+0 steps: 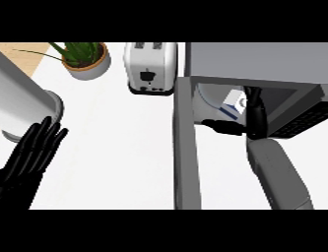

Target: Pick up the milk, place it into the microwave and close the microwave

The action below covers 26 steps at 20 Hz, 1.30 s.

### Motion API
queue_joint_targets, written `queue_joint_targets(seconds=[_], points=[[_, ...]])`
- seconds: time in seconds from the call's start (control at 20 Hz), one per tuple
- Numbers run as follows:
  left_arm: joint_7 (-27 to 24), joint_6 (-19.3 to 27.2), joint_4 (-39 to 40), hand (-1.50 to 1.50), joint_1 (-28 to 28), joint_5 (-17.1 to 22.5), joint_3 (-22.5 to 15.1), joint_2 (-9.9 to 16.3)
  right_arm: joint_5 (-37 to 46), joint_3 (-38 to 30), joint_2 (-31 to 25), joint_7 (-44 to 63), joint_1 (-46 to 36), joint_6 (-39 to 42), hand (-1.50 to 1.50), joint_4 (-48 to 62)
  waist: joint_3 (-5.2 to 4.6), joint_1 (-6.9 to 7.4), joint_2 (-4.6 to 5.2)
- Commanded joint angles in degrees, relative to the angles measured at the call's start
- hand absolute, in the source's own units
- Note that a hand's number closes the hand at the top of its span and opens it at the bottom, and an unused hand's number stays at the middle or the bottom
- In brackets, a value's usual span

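Note:
The milk (232, 101), a small white and blue carton, stands inside the grey microwave (268, 61) at the upper right. The microwave's door (186, 147) hangs open and runs toward me along the cavity's left side. My right hand (256, 120) reaches into the cavity. Its fingers lie straight along the carton's right side and its thumb sticks out to the left below the carton, so the hand is open. My left hand (28, 157) rests open at the lower left, fingers up, holding nothing.
A white toaster (150, 66) stands just left of the microwave. A potted plant (85, 59) is at the back left. A tall white cylinder (10, 93) stands right behind my left hand. The white counter (115, 147) lies between my left hand and the door.

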Motion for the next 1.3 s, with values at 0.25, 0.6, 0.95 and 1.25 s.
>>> queue_joint_targets(seconds=[0.25,0.6,0.95,1.25], points=[[-0.14,-4.10,4.57,-1.50,-2.29,-2.01,-3.85,2.05,-7.19,-3.43,0.39,10.53,-2.79,10.80,-1.50,8.65,0.43,-2.36,1.85],[-7.49,-4.80,10.70,1.50,-2.79,-12.90,-10.52,0.90,-6.68,-2.59,-0.55,10.86,-0.58,13.28,-1.50,9.15,0.38,-4.01,0.90],[-8.27,-1.62,22.86,1.50,-13.34,-16.45,-10.10,0.15,-6.93,2.06,-0.50,17.27,13.67,15.31,-1.50,-11.98,0.33,-5.17,0.66],[-8.73,-2.08,31.92,1.50,-16.68,-23.41,-19.26,-1.21,-6.76,3.90,-2.68,15.63,24.61,17.82,-1.50,-21.17,0.34,-5.38,0.81]])
